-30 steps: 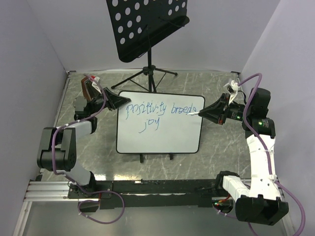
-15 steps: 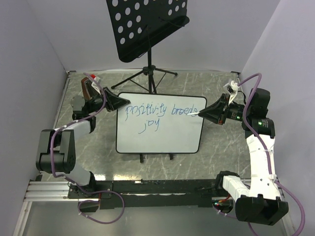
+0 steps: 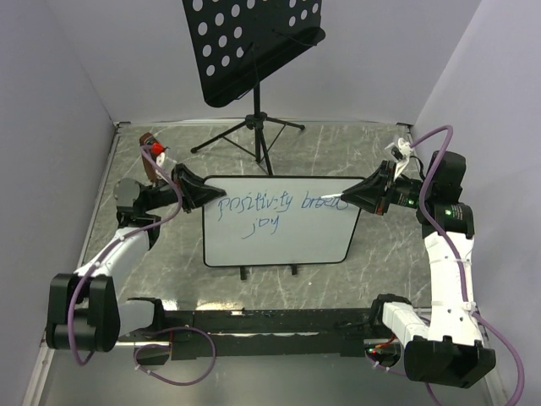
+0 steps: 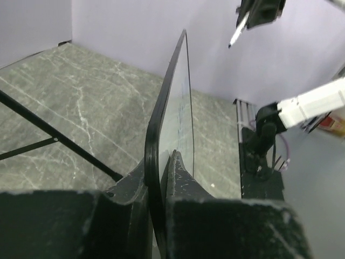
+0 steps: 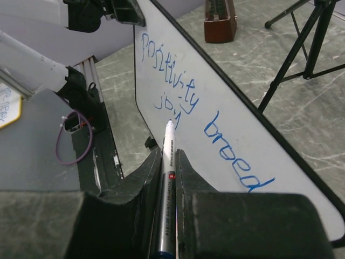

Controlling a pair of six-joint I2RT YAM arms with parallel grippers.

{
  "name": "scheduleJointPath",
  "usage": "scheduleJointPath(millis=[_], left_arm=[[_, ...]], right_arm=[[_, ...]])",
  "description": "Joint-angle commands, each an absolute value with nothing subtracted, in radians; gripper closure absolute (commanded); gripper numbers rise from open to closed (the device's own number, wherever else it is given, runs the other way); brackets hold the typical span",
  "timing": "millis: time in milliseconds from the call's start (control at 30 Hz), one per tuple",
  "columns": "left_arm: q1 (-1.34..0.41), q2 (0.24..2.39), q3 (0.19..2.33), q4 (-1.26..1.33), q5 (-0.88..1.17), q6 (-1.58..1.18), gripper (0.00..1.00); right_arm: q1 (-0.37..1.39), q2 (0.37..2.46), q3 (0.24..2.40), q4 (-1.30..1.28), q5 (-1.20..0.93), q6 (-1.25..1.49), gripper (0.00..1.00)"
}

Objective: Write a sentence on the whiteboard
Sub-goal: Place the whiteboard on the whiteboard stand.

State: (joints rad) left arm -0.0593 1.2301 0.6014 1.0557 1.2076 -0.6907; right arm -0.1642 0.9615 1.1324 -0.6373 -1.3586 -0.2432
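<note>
**Music stand, wooden block and marbled tabletop**

At the far side of your grey, white-veined marbled tabletop (image 3: pixel 397 262) stands a black metal music stand (image 3: pixel 254 46). Its tilted desk is pierced with rows of round holes and sits on a thin post above splayed tripod legs (image 3: pixel 256 121). Toward the far left corner you have a small brown wooden block (image 5: pixel 220 20), upright and narrowing upward. Plain pale lilac walls (image 3: pixel 101 59) enclose the left, back and right.
</note>
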Motion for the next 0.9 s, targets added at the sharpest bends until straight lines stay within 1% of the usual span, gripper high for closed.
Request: scheduleJointPath(millis=[0, 300, 533, 633, 800, 867], left_arm=[[-0.038, 1.201, 0.592, 0.962, 1.262, -0.025, 0.98], [-0.002, 1.198, 0.571, 0.881, 1.281, 0.021, 0.99], [0.057, 1.148, 0.609, 0.504, 1.281, 0.270, 0.99], [0.066, 1.143, 0.629, 0.407, 1.269, 0.345, 0.99], [0.090, 1.128, 0.629, 0.379, 1.256, 0.374, 0.99], [0.092, 1.117, 0.635, 0.330, 1.246, 0.399, 0.99]], right_arm=[[-0.170, 0.936, 1.169, -0.615, -1.408, -0.236, 1.00], [-0.170, 0.916, 1.155, -0.606, -1.420, -0.230, 1.00], [-0.172, 0.916, 1.157, -0.591, -1.431, -0.213, 1.00], [-0.172, 0.917, 1.160, -0.584, -1.434, -0.212, 1.00], [-0.170, 0.913, 1.163, -0.600, -1.436, -0.222, 1.00], [-0.172, 0.914, 1.160, -0.594, -1.440, -0.219, 1.00]])
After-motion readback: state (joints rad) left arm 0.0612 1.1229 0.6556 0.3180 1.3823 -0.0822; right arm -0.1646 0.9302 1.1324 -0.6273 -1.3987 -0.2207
